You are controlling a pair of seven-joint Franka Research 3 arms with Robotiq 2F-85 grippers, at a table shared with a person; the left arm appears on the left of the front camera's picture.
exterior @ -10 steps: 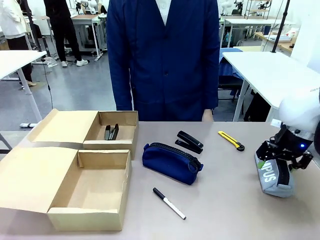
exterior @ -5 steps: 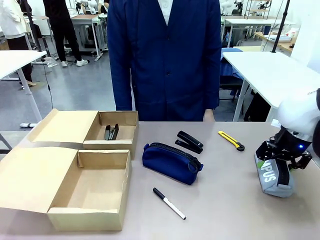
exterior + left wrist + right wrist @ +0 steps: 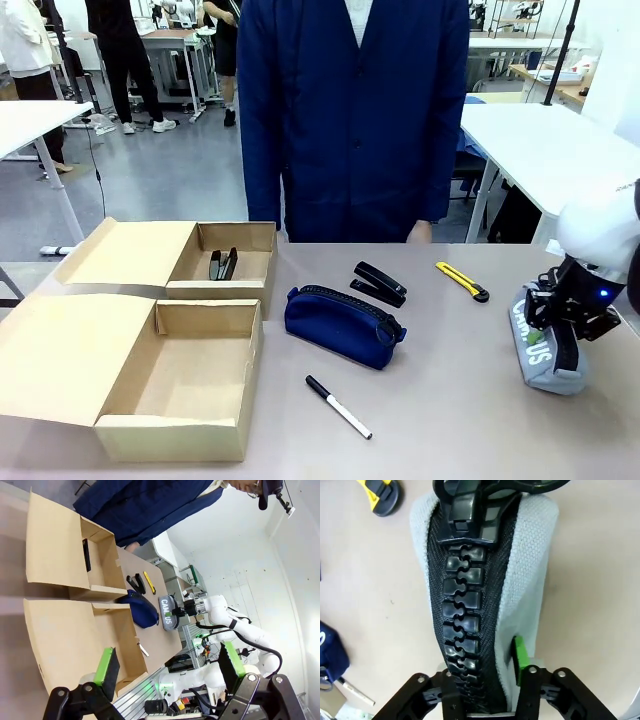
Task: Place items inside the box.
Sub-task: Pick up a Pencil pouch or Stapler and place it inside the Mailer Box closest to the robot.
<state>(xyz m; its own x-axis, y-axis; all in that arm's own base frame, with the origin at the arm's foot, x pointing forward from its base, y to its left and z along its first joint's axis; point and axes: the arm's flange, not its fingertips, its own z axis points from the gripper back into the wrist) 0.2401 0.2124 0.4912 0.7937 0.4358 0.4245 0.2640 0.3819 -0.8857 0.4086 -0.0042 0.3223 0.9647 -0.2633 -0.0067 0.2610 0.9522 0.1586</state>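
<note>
A grey zip pencil case point(image 3: 545, 352) lies at the table's right edge, and my right gripper point(image 3: 556, 334) is clamped down on it from above. In the right wrist view its fingers straddle the case point(image 3: 530, 555) across the black zipper, with a green pad point(image 3: 519, 660) pressed to its side. A navy pencil case point(image 3: 340, 325), a black stapler point(image 3: 380, 283), a marker pen point(image 3: 338, 406) and a yellow utility knife point(image 3: 462, 281) lie mid-table. Another stapler point(image 3: 223, 264) sits in the far box point(image 3: 220, 291). The near box point(image 3: 205, 318) stands open. My left gripper point(image 3: 167, 662) hangs open, high above the boxes.
A person in a dark blue coat stands at the far edge, one hand point(image 3: 420, 232) hanging by the table. Both boxes' flaps spread out to the left. Bare tabletop lies between the marker and the grey case.
My right gripper's fingers have closed in on the grey pencil case, which has shifted slightly. The person has stepped a little to the right.
</note>
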